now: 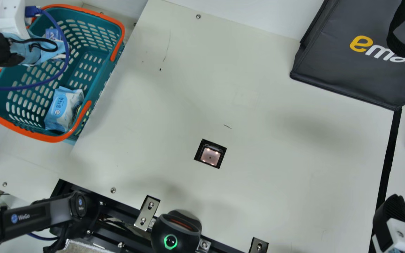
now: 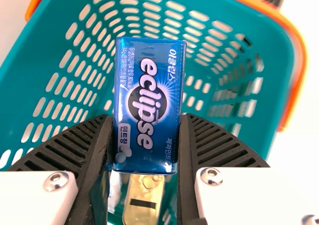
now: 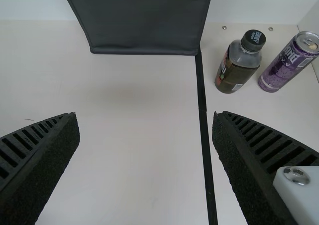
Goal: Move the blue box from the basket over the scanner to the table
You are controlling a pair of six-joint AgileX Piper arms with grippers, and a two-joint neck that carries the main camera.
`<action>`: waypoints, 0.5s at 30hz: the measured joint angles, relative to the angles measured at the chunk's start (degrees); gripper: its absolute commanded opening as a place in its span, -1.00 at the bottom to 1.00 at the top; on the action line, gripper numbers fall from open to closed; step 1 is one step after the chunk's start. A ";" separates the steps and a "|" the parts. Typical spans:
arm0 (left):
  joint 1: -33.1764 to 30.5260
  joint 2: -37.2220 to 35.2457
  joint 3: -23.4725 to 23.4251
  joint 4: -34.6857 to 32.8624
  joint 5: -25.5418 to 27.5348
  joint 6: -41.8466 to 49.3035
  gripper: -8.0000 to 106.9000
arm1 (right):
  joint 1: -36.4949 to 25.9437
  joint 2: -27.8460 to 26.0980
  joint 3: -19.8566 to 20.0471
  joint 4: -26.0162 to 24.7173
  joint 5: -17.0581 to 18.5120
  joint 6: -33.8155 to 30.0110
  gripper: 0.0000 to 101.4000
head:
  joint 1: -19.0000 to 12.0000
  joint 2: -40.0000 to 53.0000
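- Left gripper (image 1: 42, 51) pinches the blue box (image 2: 149, 103), basket (image 1: 49, 138) beneath.
- Its wrist view adds a gold item (image 2: 142, 202) below.
- Right gripper (image 1: 393, 212) gapes wide; its wrist view adds bottle (image 3: 238, 63), purple can (image 3: 289, 63) beyond.

White "eclipse" and Korean lettering stand on the blue box (image 2: 148, 105) at the far left, "emart" in yellow and white on the dark bag (image 1: 329, 66) at the far right, "WeGo" on the left arm (image 1: 35, 213), and Korean print on the light-blue pack (image 1: 62, 109) at the left.
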 measured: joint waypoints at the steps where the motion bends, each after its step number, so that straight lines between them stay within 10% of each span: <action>1: -0.44 -1.01 0.21 0.20 0.32 -0.35 -1.00 | 0.00 0.00 0.00 0.00 0.00 0.00 0.87 | 0.00 -0.09; 15: -15.10 -13.46 3.30 6.85 9.25 -13.55 -1.00 | 0.00 0.00 0.00 0.00 0.06 0.00 0.87 | 0.00 0.00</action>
